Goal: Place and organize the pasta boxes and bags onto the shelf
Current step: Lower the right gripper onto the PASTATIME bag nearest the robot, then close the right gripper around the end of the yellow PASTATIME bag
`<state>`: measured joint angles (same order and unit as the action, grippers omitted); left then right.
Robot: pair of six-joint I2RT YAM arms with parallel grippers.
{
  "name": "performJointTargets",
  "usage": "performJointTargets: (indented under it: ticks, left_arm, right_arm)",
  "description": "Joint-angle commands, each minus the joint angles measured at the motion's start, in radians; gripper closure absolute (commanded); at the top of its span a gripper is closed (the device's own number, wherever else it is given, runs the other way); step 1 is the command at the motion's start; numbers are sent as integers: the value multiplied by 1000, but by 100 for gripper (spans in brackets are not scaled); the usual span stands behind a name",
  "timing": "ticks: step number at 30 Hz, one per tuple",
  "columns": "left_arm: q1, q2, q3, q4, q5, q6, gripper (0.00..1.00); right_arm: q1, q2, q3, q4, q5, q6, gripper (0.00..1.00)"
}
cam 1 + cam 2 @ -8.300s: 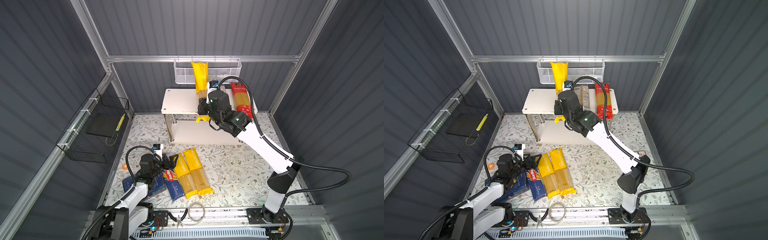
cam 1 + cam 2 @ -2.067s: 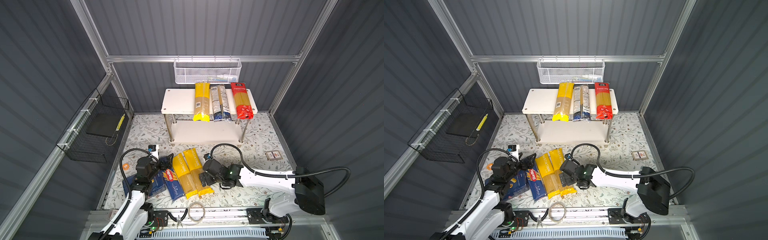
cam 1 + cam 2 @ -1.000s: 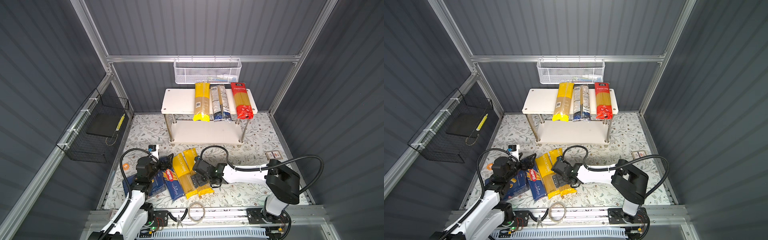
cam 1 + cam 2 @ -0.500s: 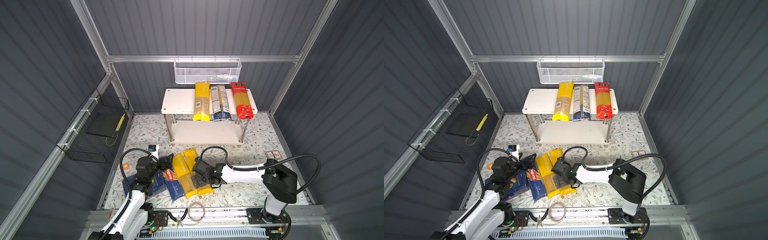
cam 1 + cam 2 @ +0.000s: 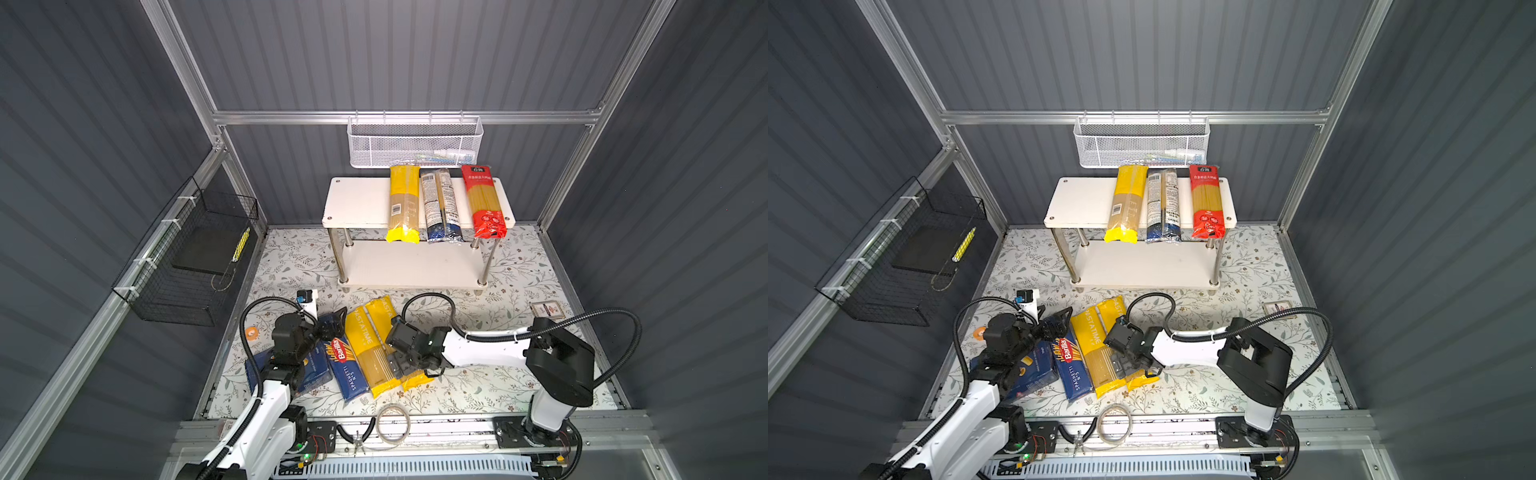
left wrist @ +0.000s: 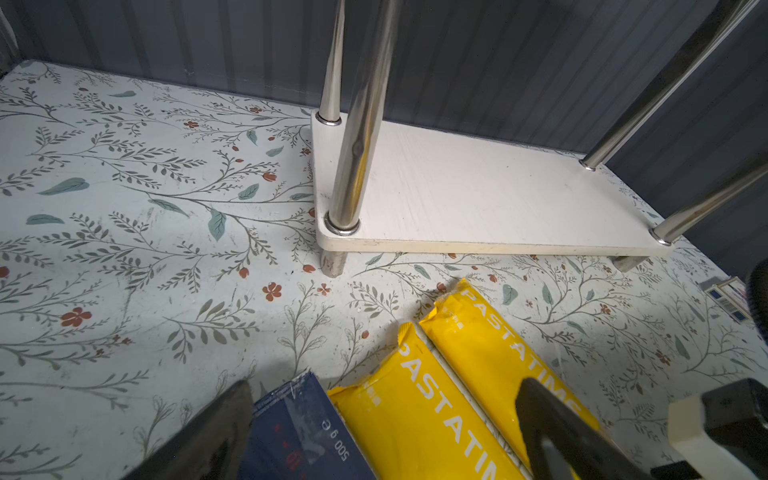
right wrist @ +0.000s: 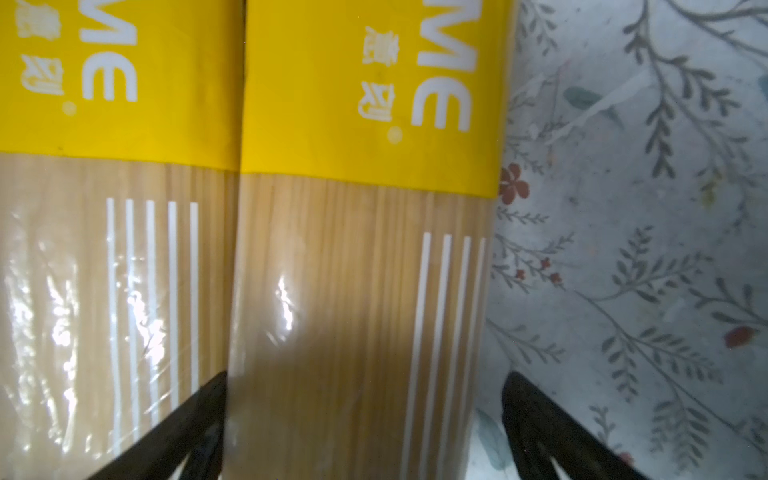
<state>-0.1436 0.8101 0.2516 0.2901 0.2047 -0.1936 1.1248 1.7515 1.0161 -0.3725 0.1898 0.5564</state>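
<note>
A white two-tier shelf (image 5: 357, 203) with rounded boards and chrome tube legs stands at the back of the table. Three long bags lie side by side on its top board, their front ends overhanging the edge: a yellow spaghetti bag (image 5: 402, 203), a clear bag with a dark-blue end (image 5: 440, 208) and a red bag with Chinese text (image 5: 485, 203).

Lying flat on the table in front, side by side, are a wide dark blue Barilla box (image 5: 313, 368), a narrow dark blue SPAGHETTI box (image 5: 347, 365), a yellow PASTATIME bag (image 5: 368, 349) and a second yellow PASTATIME bag (image 5: 384, 309), the two bags touching.
</note>
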Motion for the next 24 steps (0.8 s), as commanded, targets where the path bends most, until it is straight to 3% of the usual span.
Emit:
performJointTargets:
  ticks: [1, 8, 24]
  left_arm:
    - [-5, 3, 26, -5, -4, 18, 0]
    - [-5, 16, 33, -5, -5, 19, 0]
    - [-5, -1, 25, -5, -7, 17, 0]
  right_arm:
    - [2, 18, -4, 12, -36, -23, 1]
    - [4, 77, 77, -127, 40, -6, 1]
    - [2, 85, 5, -52, -12, 5, 1]
